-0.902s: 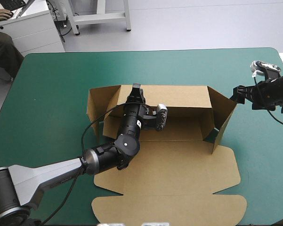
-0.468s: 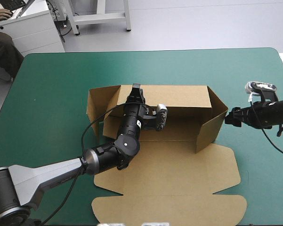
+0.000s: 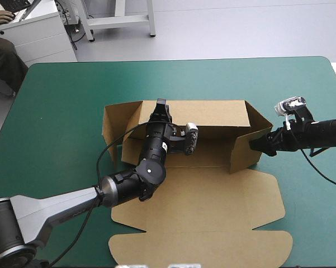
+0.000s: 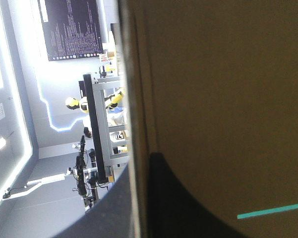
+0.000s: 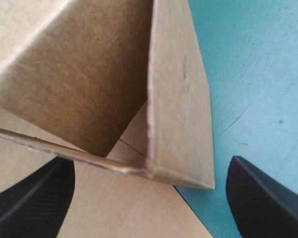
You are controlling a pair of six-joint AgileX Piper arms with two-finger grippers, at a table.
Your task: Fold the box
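Since the earlier picture, the right gripper (image 3: pixel 256 144) has come in from the right side of the frame. It has pushed the right end flap (image 3: pixel 243 151) of the box (image 3: pixel 212 223), so the flap has swung in toward the middle. The left gripper (image 3: pixel 161 106) has stayed where it was, at the top panel.

The box sits in the middle of the table (image 3: pixel 61 111). Its long side runs from left to right across the frame. The open side faces the bottom of the frame. The lid lies flat toward the bottom of the frame, and the back wall stands up toward the top. A left end flap (image 3: pixel 114 125) sticks out at the upper left.

In the right wrist view the right gripper (image 5: pixel 149 162) has its fingers (image 5: pixel 34 203) wide apart, with the flap's corner just ahead of the gap. It seems to push and not to hold. In the left wrist view the fingers (image 4: pixel 188 208) are nearly closed, one on each side of the board, so they look to be pinching the top panel.

The step in hand looks like turning in the right end flap. Next, the push likely needs to go on gently until the flap stands square to the back wall, while the left gripper keeps the top panel up.
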